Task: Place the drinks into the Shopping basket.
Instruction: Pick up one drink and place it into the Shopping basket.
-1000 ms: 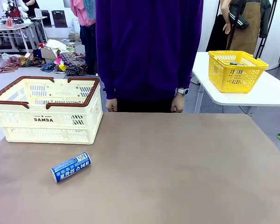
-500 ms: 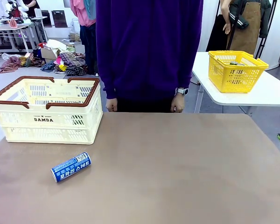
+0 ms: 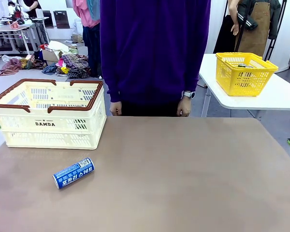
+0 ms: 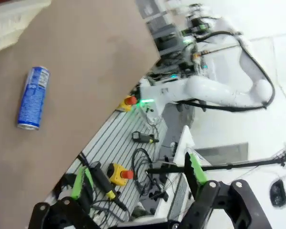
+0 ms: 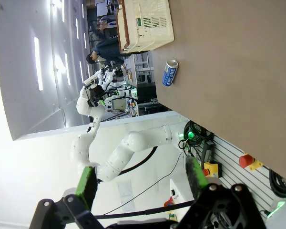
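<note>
Since the blue can point(image 3: 73, 173) lies on its side on the desk point(image 3: 183, 169) near the basket point(image 3: 48, 123), the left gripper point(image 4: 137, 177), spread empty like the right gripper point(image 5: 142, 183), should pinch across its body and clear the rim.

Robotics lab: white arms point(image 4: 214, 90), emergency stops point(image 4: 118, 173).

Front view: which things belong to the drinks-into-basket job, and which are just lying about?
Job: blue can, lying on its side on the table; cream DAMDA basket.
Just about: yellow mesh basket on the white side table; clothes heap far behind.
</note>
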Controlling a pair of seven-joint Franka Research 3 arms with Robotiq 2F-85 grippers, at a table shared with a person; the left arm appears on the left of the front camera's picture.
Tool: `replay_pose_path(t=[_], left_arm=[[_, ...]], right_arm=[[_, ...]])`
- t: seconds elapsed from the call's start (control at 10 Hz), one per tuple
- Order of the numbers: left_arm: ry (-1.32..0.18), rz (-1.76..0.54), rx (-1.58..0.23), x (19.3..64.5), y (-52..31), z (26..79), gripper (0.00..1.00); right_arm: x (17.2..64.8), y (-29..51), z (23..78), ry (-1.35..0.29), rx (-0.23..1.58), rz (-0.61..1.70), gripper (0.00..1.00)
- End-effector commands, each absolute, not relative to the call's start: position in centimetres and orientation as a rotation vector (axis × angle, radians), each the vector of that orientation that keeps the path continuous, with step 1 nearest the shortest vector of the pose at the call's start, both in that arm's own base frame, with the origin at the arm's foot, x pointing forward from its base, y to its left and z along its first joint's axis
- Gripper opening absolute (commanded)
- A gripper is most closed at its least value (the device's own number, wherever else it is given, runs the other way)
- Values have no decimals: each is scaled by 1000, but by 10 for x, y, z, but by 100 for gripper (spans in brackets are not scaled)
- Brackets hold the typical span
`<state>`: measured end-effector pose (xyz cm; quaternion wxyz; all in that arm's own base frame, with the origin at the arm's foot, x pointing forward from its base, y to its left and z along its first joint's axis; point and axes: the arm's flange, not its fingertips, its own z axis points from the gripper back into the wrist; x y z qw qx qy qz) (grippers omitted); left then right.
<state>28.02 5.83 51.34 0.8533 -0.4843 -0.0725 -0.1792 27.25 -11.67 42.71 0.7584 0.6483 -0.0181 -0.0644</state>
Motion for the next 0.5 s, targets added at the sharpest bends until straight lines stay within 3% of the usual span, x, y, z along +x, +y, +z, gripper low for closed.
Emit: replay_pose_path(t=[0.0,0.4], left_arm=[[-105,-229,-814,263,-21,514,100],[-297,-73,-333,285,-136,464,100]], right_arm=[[272,-116,431,-37,1428,-153,100],[272,-116,431,-37,1428,-153,100]])
